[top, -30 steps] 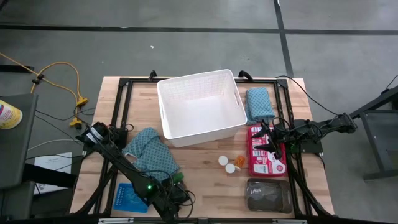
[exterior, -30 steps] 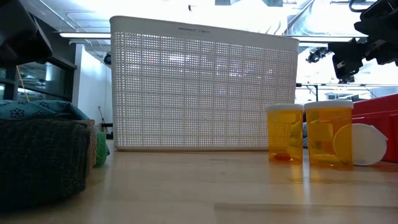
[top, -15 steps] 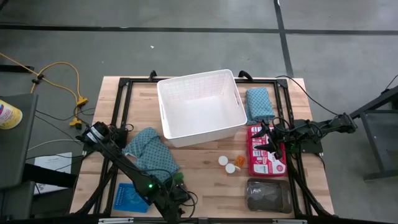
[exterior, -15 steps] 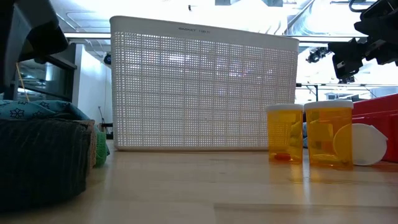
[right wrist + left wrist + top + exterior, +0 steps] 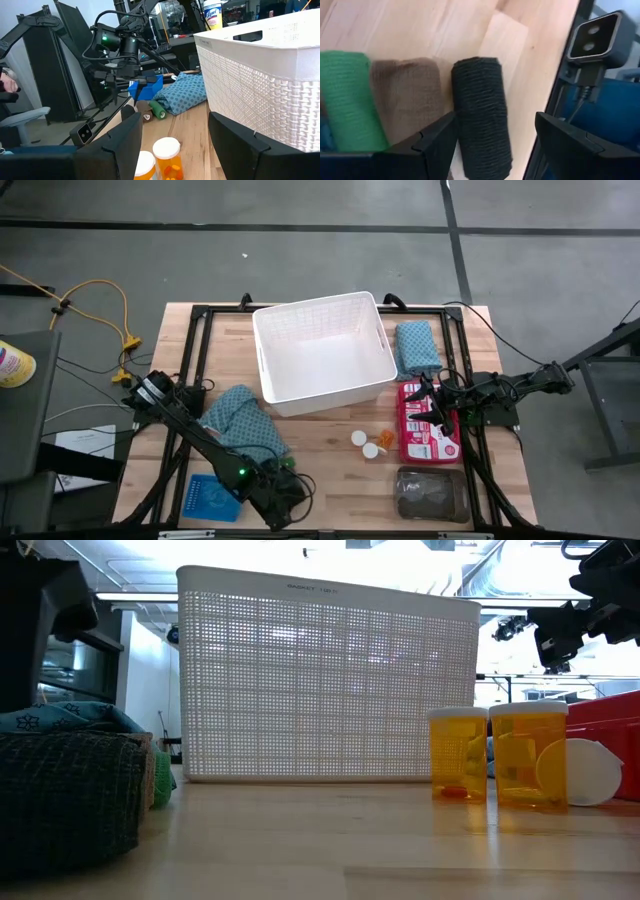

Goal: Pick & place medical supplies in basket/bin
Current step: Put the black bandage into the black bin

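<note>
Rolls lie side by side on the bench, green, brown, then black roll, which I see lengthwise between my left pincer's wide fingers; the right pincer, half open and empty, waits by the red box.

The left arm runs from its base at the table's left edge toward the near edge, its links stretched low over the tabletop, with a small green light showing on the forearm. The left gripper sits close to the near edge, pointing down at the table, its two dark fingers spread apart with a clear gap between them. The right arm comes in from the right side, folded and raised above the table. The right gripper points left, its fingers parted and holding nothing.
</note>
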Motion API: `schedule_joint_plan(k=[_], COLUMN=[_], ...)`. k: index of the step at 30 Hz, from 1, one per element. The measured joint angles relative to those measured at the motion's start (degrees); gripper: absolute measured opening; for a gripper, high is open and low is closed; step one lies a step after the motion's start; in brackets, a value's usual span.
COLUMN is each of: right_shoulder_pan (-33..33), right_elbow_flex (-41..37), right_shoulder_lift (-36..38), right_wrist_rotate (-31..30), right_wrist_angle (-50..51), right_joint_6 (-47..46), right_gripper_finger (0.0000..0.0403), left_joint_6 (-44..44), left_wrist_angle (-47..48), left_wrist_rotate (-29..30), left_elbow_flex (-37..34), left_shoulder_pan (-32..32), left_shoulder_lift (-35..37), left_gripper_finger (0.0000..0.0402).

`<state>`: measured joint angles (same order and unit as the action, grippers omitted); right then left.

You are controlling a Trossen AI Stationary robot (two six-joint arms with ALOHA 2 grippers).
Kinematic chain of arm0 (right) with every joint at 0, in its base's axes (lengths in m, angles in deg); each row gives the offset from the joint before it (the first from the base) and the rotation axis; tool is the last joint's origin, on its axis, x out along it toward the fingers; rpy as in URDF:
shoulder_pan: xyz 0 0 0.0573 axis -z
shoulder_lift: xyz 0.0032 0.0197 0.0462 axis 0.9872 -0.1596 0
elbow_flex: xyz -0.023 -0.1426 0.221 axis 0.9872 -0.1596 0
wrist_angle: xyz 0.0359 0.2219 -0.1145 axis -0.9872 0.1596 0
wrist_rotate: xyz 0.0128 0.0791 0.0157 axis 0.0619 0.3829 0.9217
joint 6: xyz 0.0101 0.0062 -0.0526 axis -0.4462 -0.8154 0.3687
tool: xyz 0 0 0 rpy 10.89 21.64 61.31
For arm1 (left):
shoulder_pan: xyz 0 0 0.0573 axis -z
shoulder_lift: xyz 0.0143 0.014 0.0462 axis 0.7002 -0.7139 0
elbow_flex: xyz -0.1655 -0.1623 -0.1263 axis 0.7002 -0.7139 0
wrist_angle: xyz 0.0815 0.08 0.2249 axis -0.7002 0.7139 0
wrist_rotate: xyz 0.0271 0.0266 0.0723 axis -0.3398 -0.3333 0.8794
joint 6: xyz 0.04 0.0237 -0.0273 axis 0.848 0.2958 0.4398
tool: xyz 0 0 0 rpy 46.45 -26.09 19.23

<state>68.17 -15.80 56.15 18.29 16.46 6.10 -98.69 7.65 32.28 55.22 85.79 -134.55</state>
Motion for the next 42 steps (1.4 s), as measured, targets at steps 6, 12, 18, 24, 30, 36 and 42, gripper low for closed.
schedule_joint_plan(k=[6,12,18,24,30,36,42], right_shoulder_pan=[0.0,0.0,0.0,0.0,0.0,0.0,0.0], right_elbow_flex=[0.0,0.0,0.0,0.0,0.0,0.0,0.0], right_shoulder_lift=[0.0,0.0,0.0,0.0,0.0,0.0,0.0], right_wrist_rotate=[0.0,0.0,0.0,0.0,0.0,0.0,0.0], right_wrist_angle=[0.0,0.0,0.0,0.0,0.0,0.0,0.0], right_joint_6=[0.0,0.0,0.0,0.0,0.0,0.0,0.0], right_gripper_finger=[0.0216,0.0216,0.0216,0.0216,0.0216,0.0216,0.0216], left_joint_6=[-1.7,-2.4,-3.8,-4.3,-4.7,-4.7,-4.7], left_wrist_angle=[0.2,0.1,0.2,0.1,-1.4,-1.6,-1.3], left_wrist_rotate=[-0.9,-0.9,-1.0,-1.0,-2.2,-2.1,-2.4], left_elbow_flex=[0.0,0.0,0.0,0.0,0.1,0.1,0.3], left_shoulder_pan=[0.0,0.0,0.0,0.0,0.0,0.0,0.0], left_shoulder_lift=[0.1,-0.5,-1.8,-2.9,-4.4,-4.5,-5.9], left_gripper_finger=[0.0258,0.0258,0.0257,0.0257,0.0257,0.0257,0.0257])
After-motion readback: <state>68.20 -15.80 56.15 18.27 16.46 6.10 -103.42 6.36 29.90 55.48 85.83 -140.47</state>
